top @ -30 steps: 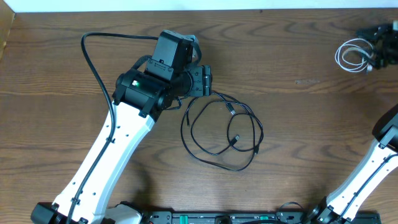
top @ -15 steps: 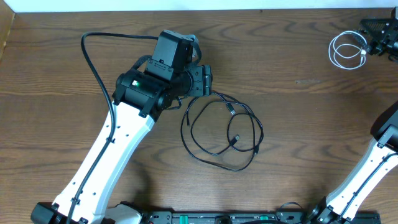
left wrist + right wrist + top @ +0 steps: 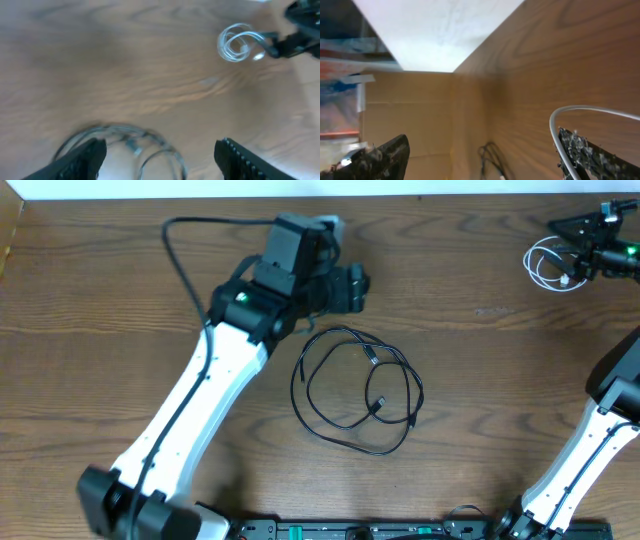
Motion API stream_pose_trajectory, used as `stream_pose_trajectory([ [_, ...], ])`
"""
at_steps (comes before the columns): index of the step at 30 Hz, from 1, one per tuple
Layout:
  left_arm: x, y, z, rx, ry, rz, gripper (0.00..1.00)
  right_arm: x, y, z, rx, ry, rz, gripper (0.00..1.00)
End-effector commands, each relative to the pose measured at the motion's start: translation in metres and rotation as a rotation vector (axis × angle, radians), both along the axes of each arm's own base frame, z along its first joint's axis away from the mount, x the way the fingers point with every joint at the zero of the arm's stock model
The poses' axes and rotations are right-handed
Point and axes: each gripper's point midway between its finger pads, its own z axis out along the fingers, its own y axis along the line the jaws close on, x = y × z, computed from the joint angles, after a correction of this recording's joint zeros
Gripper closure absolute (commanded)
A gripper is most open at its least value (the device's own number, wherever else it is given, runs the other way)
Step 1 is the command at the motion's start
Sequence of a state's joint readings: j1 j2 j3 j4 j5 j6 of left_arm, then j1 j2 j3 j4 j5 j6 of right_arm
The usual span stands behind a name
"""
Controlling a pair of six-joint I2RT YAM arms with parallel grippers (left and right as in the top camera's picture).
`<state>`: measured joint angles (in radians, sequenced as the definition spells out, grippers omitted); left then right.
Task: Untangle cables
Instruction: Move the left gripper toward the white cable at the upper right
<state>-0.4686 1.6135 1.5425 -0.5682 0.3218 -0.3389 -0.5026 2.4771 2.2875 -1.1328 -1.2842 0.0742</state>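
The black cable [image 3: 355, 390] lies in loose loops on the wooden table, mid-table. It also shows blurred in the left wrist view [image 3: 125, 140] and small in the right wrist view [image 3: 492, 155]. My left gripper [image 3: 352, 288] is open and empty, just above and beyond the loops [image 3: 160, 160]. The white cable [image 3: 546, 265] is coiled at the far right; it also shows in the left wrist view [image 3: 235, 42]. My right gripper [image 3: 578, 248] is at the coil with its jaws wide apart [image 3: 480, 160]. The white cord [image 3: 560, 125] runs along its right finger.
The left arm's thick black wire [image 3: 185, 250] arcs over the table's back left. The table's far edge meets a white surface [image 3: 300, 188]. A cardboard wall [image 3: 420, 110] shows in the right wrist view.
My left arm has swung back and to the right, off the black cable's top loop. My right gripper has turned and the white coil has shifted slightly left.
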Motion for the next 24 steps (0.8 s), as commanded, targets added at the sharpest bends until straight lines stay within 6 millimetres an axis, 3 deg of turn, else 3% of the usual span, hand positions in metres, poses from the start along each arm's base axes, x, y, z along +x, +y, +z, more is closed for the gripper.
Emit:
stream_pose_trajectory([
  [1, 0.002, -0.035, 0.01, -0.132, -0.014, -0.144, 0.25, -0.012, 0.012, 0.073, 0.021, -0.092, 0.01, 0.09],
  [7, 0.022, -0.076, 0.011, -0.328, -0.029, -0.254, 0.25, -0.029, 0.042, 0.142, -0.052, -0.208, 0.039, 0.09],
  [13, 0.027, -0.108, 0.025, -0.515, -0.082, -0.425, 0.25, -0.044, 0.063, 0.178, -0.188, -0.253, 0.023, 0.03],
  [17, 0.022, -0.121, 0.035, -0.58, -0.172, -0.557, 0.25, -0.051, 0.076, 0.19, -0.179, -0.259, 0.04, 0.02],
  [24, 0.019, -0.146, 0.04, -0.632, -0.352, -0.675, 0.25, -0.058, 0.092, 0.189, -0.139, -0.222, 0.077, 0.03],
])
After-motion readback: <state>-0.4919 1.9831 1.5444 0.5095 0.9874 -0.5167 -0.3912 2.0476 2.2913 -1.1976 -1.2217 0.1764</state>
